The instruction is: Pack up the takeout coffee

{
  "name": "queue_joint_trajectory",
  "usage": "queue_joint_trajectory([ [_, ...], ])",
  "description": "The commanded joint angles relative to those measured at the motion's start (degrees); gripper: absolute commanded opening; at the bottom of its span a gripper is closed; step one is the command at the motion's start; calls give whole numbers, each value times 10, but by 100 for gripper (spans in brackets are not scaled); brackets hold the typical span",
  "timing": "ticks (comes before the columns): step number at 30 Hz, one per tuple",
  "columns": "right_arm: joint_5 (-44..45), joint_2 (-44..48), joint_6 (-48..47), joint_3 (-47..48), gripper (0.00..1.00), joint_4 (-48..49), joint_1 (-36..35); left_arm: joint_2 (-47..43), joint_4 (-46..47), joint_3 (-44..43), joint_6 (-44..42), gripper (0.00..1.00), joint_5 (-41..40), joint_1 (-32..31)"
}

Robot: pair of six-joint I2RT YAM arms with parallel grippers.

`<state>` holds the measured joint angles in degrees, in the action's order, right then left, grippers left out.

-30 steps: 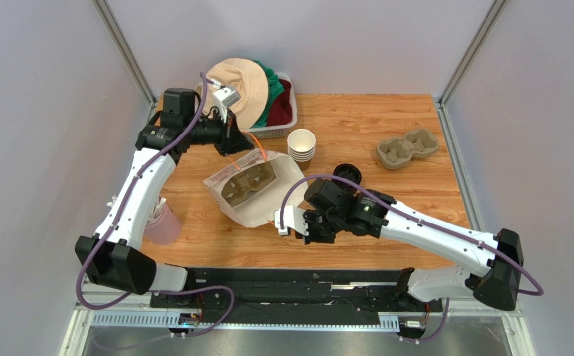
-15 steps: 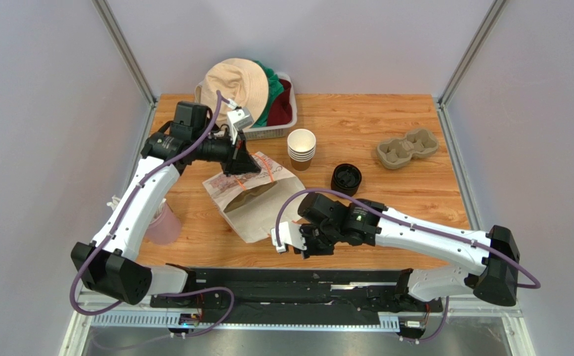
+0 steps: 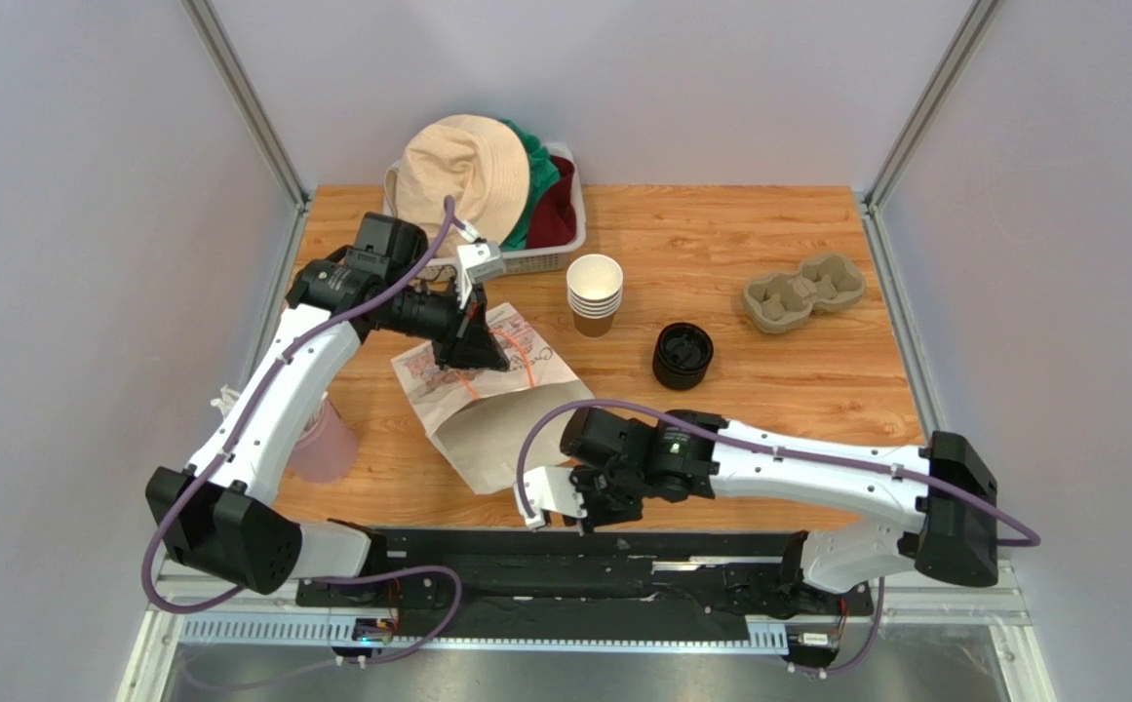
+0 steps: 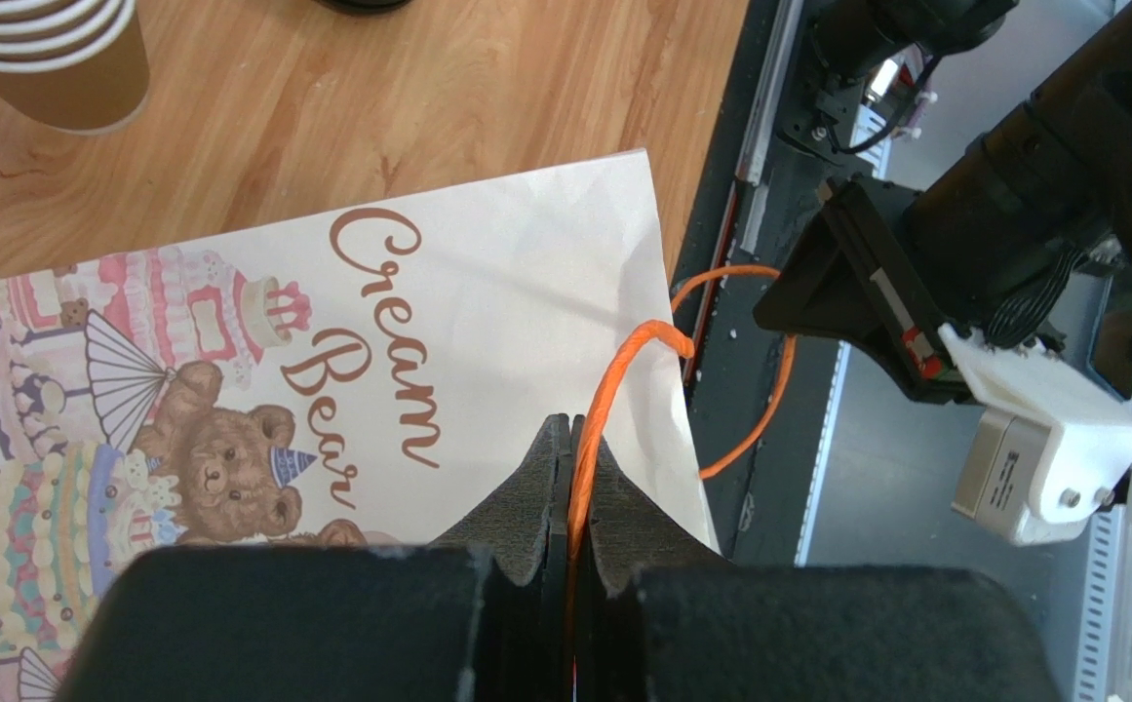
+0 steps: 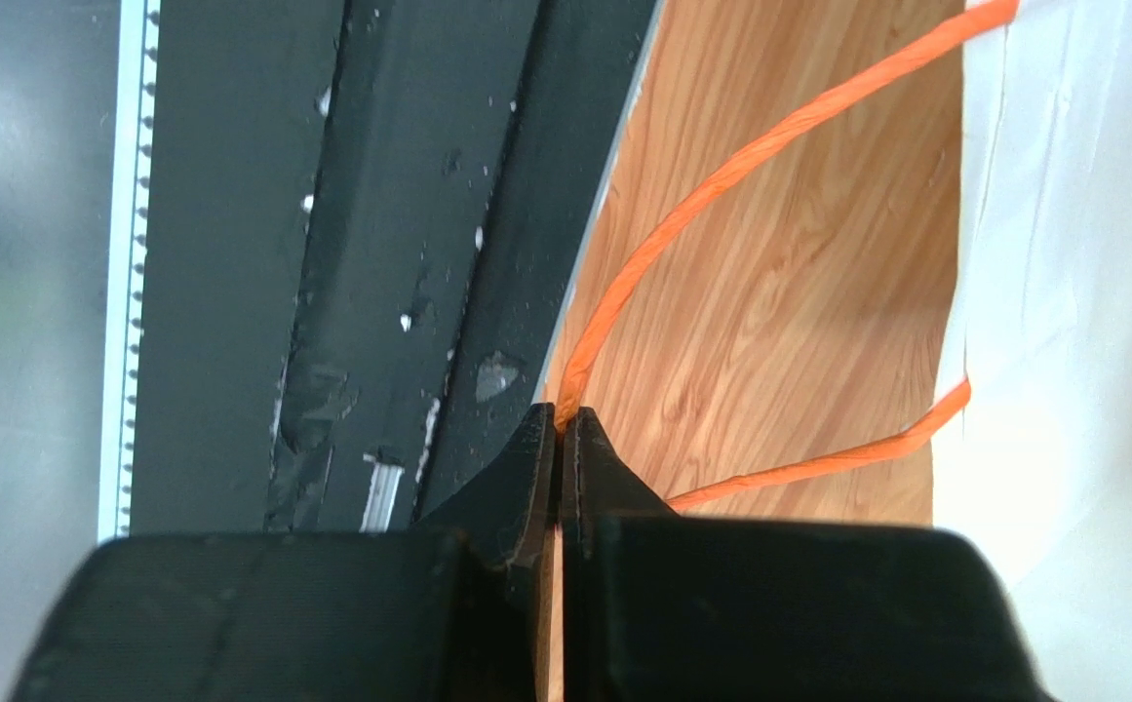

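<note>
Bag [image 3: 498, 417] left of cups [image 3: 595, 290] (stacked), carrier [image 3: 803, 294] far right

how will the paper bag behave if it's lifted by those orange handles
Probably floppy: the paper bag is open and creased, so it should sag rather than hold shape. Likely light, being thin paper. Its orange handles are thin cord, so a hard pull might tear them out.

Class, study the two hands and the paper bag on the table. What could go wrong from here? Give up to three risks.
1. The left hand and the right hand each pinch a thin orange handle of the paper bag; pulling them apart may tear one loose.
2. The right hand sits at the near edge of the table, so the bag could be dragged over it.
3. The left arm passes over the pink cup and might knock it.
</note>
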<state>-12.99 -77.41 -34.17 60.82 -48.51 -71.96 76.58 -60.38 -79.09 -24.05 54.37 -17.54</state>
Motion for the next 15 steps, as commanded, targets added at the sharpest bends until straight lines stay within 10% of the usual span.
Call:
queue_joint_trajectory([
  [1, 40, -48, 42, 39, 0, 52, -34, -13, -24, 5, -49, 0, 13, -2],
  [15, 225, -59, 51, 151, 0, 68, -82, -20, -9, -60, -14, 0, -26, -5],
])
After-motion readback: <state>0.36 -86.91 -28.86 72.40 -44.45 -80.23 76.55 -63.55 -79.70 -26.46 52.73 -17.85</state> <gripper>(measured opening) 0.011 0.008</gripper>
